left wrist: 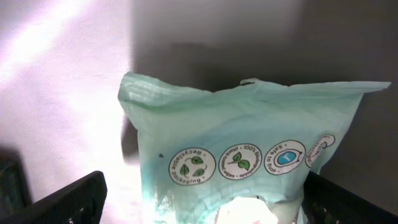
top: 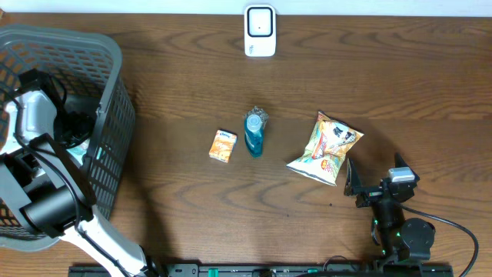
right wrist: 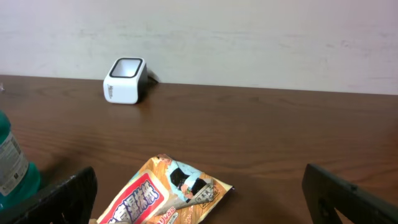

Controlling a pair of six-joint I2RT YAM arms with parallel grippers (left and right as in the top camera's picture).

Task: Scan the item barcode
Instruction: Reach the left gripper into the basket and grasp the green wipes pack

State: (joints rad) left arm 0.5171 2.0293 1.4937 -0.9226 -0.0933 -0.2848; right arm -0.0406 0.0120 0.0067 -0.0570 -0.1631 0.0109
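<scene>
The white barcode scanner (top: 260,31) stands at the table's far edge and shows in the right wrist view too, scanner (right wrist: 126,81). My left gripper (left wrist: 205,214) is open, down inside the grey basket (top: 108,92). A pale green packet (left wrist: 242,143) with round leaf logos lies between its fingers (left wrist: 68,199), which stand apart from it. From overhead, only a bit of that packet (top: 79,156) shows under the arm. My right gripper (top: 352,185) is open and empty, just right of an orange snack bag (top: 327,148), seen as snack bag (right wrist: 165,196) from the wrist.
A small orange box (top: 223,145) and a blue bottle (top: 254,132) lie mid-table, left of the snack bag. The basket's tall mesh walls surround my left arm. Bare wood stretches between these items and the scanner.
</scene>
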